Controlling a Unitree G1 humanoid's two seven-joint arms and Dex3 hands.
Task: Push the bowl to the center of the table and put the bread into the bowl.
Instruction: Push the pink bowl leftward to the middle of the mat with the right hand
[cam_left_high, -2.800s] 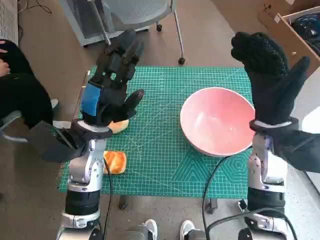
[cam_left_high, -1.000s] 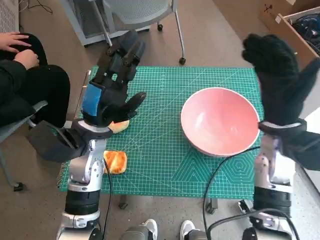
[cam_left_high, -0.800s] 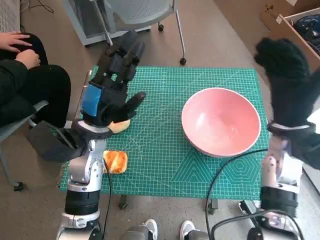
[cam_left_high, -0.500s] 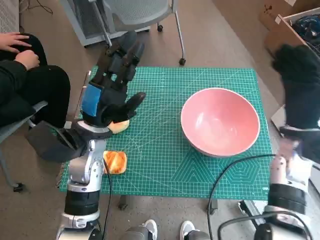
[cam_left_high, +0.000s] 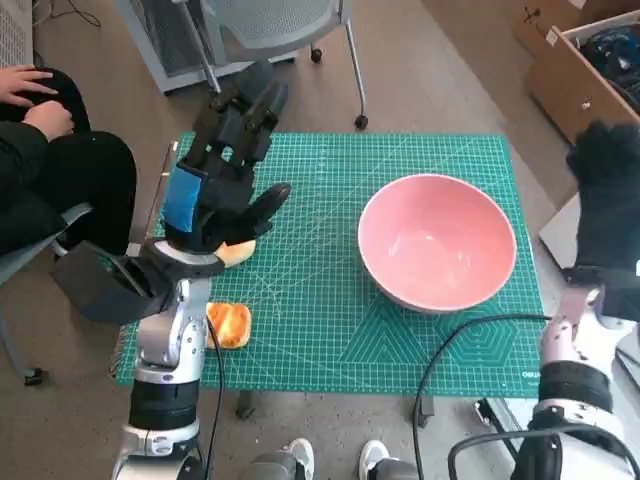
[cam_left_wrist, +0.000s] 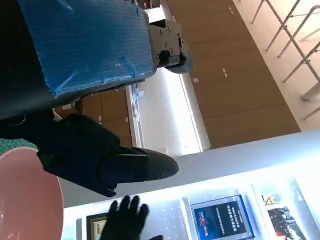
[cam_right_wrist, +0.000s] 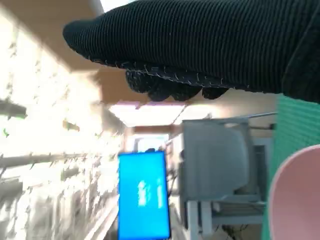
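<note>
Right hand (cam_left_high: 610, 190) swung out past table edge, open, empty; bowl (cam_left_high: 437, 243) unmoved

The right hand (cam_left_high: 612, 190) has swung outward, past the table's edge.

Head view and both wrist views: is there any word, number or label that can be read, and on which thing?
None can be read.
Green cutting mat: printed grid lines only, any markings too small.
Posters in left wrist view: text blurred.
Blue screen in right wrist view: figures blurred.
</note>
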